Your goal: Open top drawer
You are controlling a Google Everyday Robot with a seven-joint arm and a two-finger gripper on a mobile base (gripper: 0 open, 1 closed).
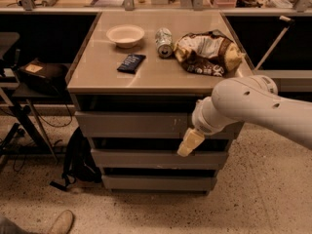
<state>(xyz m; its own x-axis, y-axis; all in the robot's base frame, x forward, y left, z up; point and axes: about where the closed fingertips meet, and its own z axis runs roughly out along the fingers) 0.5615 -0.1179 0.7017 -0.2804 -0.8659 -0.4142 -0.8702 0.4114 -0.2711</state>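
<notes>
so over on the left a black backpack (78, 155) is slumping against the foot of the desk (97, 69) and somebody's shoe (61, 222) is poking in at the bottom corner, so if the base is rolling back during the pull there's stuff down there to mind. up top, a white bowl (125, 34), a dark packet (131, 63), a can (164, 35) lying on its side and a crumpled chip bag (207, 52) are all sitting loose on the desk, and i'm guessing a jerky tug is sending that can rolling first. the top drawer (126, 125) is sitting shut right under the desk top, widest of the three grey fronts, no handle on it. that's the real worry: the claw (191, 142) is hanging in front of its lower right edge, just over the gap above the middle drawer (146, 158), and it's spread wide open. with nothing to grab but a lip, i reckon it's risking slipping off, or catching the middle drawer instead. and pulling this far right of centre is probably twisting the drawer so it's binding in its runners
</notes>
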